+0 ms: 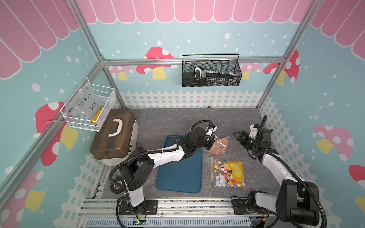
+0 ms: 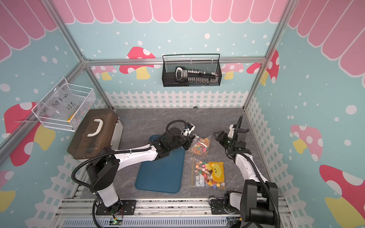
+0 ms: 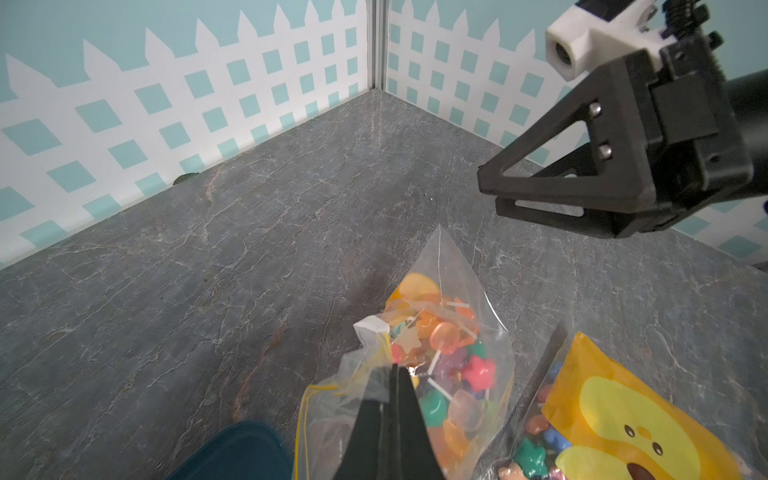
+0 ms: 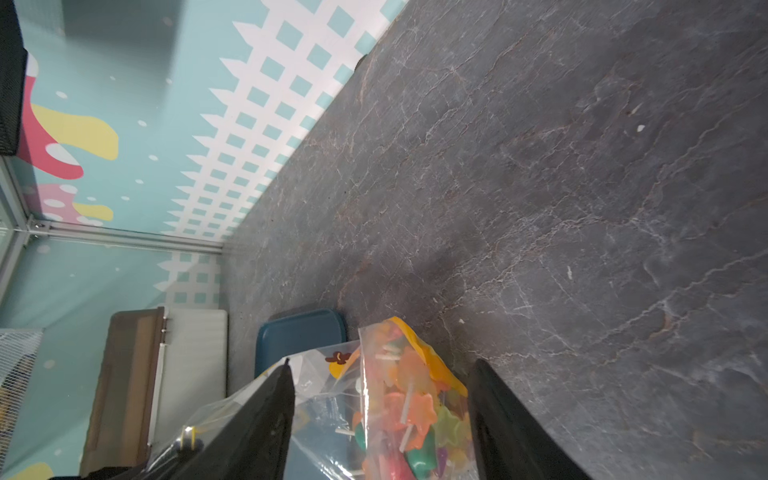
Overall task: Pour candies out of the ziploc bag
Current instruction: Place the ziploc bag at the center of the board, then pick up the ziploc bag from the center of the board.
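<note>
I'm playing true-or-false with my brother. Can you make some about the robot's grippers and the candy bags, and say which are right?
1. The left gripper pinches a bag full of candies. True.
2. The right gripper squeezes that bag too. False: its jaws are open and hold nothing.
3. A second bag lies flat on the table. True.
4. Candies are spilled over the blue mat. False: none show on the mat; they sit inside the bags.
</note>
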Robot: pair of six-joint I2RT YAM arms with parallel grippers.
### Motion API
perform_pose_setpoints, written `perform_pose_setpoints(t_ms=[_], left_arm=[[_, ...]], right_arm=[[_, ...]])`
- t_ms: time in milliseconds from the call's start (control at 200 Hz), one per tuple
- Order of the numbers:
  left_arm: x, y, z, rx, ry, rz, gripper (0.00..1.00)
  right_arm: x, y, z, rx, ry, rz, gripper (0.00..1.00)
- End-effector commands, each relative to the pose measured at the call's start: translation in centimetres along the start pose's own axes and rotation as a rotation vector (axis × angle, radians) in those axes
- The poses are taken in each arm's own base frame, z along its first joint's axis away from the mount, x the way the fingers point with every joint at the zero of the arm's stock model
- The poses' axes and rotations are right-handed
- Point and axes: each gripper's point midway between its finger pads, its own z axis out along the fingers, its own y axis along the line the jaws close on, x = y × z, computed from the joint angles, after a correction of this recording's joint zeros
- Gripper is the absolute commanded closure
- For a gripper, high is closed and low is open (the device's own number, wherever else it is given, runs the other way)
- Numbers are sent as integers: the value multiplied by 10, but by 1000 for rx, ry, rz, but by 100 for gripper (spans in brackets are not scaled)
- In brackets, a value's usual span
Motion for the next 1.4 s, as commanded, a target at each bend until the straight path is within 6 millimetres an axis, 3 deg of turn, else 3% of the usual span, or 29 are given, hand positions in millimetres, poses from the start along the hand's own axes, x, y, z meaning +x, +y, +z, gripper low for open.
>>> perform_pose_setpoints(t_ms=[0, 175, 385, 545, 701, 931, 1021, 1106, 1241, 1396], left_arm=[[-18, -4, 3, 19, -41, -15, 96], [-20, -4, 3, 19, -41, -12, 96], [-21, -7, 5, 23, -40, -9, 96], [-23, -7, 5, 23, -41, -8, 96], [-25, -8, 5, 23, -40, -7, 96], [-24, -9, 6, 23, -32, 0, 96], [-25, -8, 5, 19, -33, -1, 96], [-24, -7, 4, 11, -35, -13, 96], [-27, -6, 2, 6, -43, -30, 96], [-29, -7, 3, 14, -42, -32, 96]], right_arm=[[-9, 15, -6, -47, -23, -61, 29], [-2, 19, 9, -117, 50, -76, 22], [14, 15, 40, -139, 159, -59, 22], [31, 5, 55, -102, 195, -44, 27], [45, 1, 67, -106, 232, -8, 39], [45, 1, 63, -92, 194, 4, 64], [43, 3, 59, -87, 180, 1, 69], [42, 2, 54, -70, 165, -8, 68], [43, -1, 46, -39, 158, -38, 54], [50, -3, 41, -33, 166, -40, 52]])
